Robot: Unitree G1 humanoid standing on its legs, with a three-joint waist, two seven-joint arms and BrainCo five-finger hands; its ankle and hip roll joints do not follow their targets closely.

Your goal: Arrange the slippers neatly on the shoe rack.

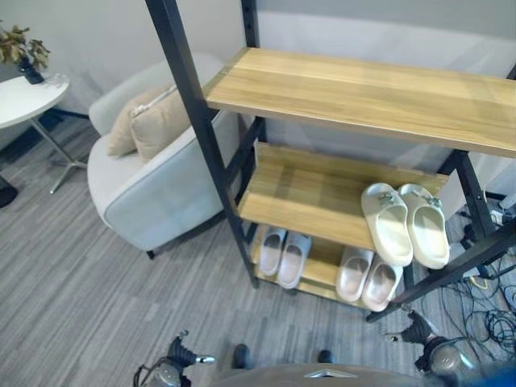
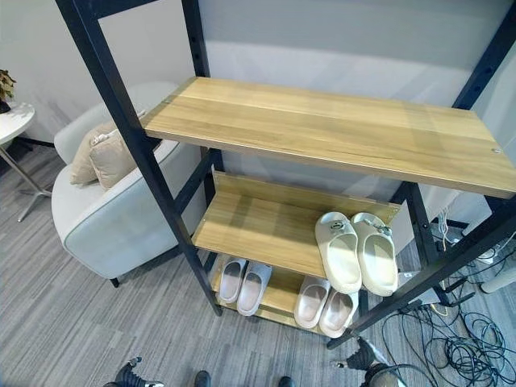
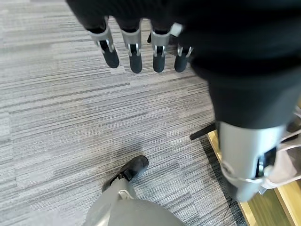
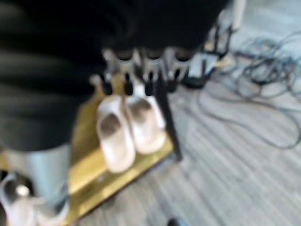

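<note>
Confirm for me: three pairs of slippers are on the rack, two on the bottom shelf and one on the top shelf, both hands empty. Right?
Not quite. The cream pair sits on the middle shelf, not the top shelf, which is bare, as the left eye view shows. The other two pairs are on the bottom shelf, and the left hand and right hand hold nothing.

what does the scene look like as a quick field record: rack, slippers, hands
rack: shoe rack, black frame, three wooden shelves
top shelf: bare
middle shelf: cream slipper pair at its right end
bottom shelf: pale pair on the left, pale pair on the right
left hand: open, holds nothing, over the carpet
right hand: open, holds nothing, over the carpet in front of the rack's right end
beside rack: armchair with cushions
</note>
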